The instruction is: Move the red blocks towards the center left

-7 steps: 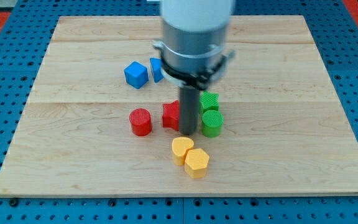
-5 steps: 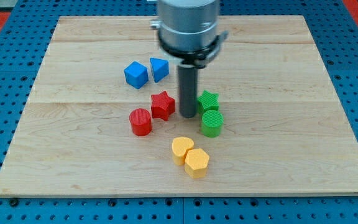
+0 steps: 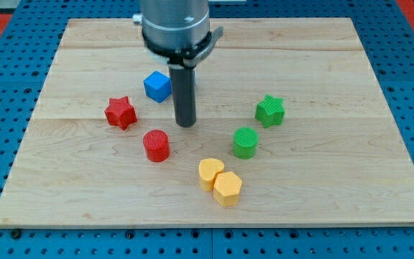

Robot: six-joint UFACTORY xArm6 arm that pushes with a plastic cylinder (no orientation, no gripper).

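Observation:
A red star block (image 3: 120, 112) lies on the wooden board (image 3: 336, 180) at the centre left. A red cylinder (image 3: 156, 145) stands below and to its right. My tip (image 3: 185, 124) is to the right of the red star and above-right of the red cylinder, touching neither. A blue cube (image 3: 157, 86) sits just to the upper left of the rod. The rod hides whatever lies right behind it.
A green star (image 3: 270, 111) lies to the right of the tip, with a green cylinder (image 3: 245, 142) below it. A yellow heart block (image 3: 210, 173) and a yellow hexagonal block (image 3: 228, 188) touch each other near the board's bottom middle.
The red star has slid left and a little up; the red cylinder shifted slightly. My tip moved left and up. The green star moved right. The second blue block is now hidden behind the rod.

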